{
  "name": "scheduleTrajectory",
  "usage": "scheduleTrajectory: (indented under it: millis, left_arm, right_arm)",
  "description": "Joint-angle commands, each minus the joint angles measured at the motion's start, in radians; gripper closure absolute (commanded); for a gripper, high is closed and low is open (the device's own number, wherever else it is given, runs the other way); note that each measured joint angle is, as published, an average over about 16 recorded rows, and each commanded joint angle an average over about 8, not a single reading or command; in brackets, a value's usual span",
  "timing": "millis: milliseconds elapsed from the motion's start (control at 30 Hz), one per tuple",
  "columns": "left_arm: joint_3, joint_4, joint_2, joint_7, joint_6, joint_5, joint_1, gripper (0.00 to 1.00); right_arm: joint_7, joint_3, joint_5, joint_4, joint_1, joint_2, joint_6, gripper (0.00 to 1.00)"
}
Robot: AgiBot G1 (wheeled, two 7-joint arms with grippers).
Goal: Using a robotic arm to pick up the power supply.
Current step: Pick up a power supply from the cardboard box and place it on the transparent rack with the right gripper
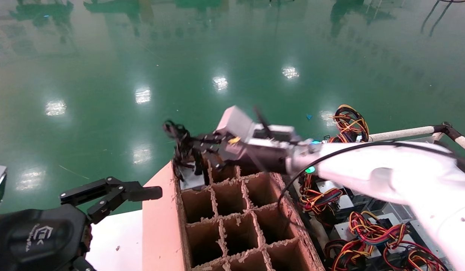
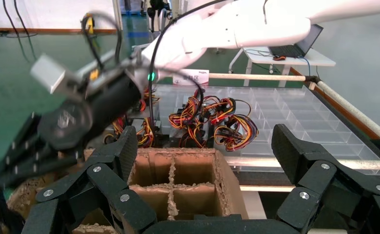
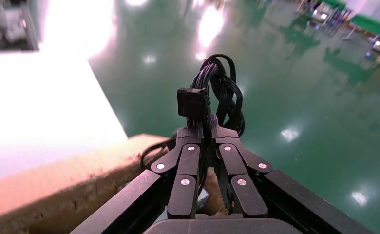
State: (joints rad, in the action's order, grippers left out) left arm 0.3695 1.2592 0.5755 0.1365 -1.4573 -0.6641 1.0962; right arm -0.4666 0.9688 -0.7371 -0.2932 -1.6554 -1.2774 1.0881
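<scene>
The right gripper [image 1: 196,148] of the robotic arm [image 1: 386,169] is over the far-left cell of the cardboard box [image 1: 232,218]. Its fingers [image 3: 190,146] are closed tightly on the bunch of black cables [image 3: 217,87] of the power supply [image 1: 191,178], whose light-grey body sits in that cell. The left gripper [image 1: 116,194] waits at the near left, with its fingers spread wide and holding nothing.
</scene>
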Motion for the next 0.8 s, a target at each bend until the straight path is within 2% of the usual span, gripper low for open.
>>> scheduleTrajectory:
  millis: [33, 533, 800]
  left_arm:
    - [0.000, 0.000, 0.000, 0.000, 0.000, 0.000, 0.000, 0.00]
    - [0.000, 0.000, 0.000, 0.000, 0.000, 0.000, 0.000, 0.00]
    - [0.000, 0.000, 0.000, 0.000, 0.000, 0.000, 0.000, 0.00]
  right_arm:
    - [-0.007, -0.018, 0.027, 0.017, -0.007, 0.015, 0.041, 1.00]
    - [0.071, -0.129, 0.198, 0.121, -0.079, 0.204, 0.368, 1.00]
    - [0.114, -0.134, 0.202, 0.161, -0.158, 0.357, 0.471, 1.00]
